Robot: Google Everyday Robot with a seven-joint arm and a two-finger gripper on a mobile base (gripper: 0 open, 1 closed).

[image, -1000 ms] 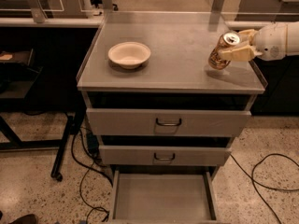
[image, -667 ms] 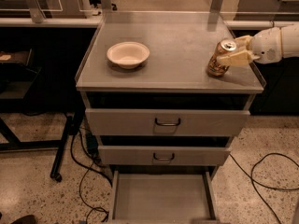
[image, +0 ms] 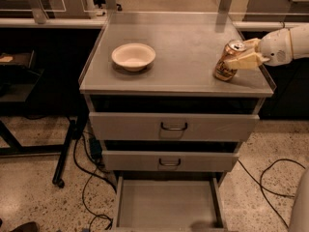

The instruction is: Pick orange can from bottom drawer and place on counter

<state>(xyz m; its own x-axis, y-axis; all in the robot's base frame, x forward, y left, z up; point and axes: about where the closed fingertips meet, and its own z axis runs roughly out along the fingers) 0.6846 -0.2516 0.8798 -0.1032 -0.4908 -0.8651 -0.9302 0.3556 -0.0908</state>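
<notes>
Small orange-brown metal can (image: 223,70), tilted, 3 o'clock on grey metal bench (image: 183,37), clasped between jaws of cream gripper (image: 236,53).

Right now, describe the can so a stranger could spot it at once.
Find the grey counter above the drawers. Near its front right corner leans a small orange-brown can with a silver top, held in the pale gripper reaching in from the right. Its only neighbour, a pale bowl, sits further left.
</notes>
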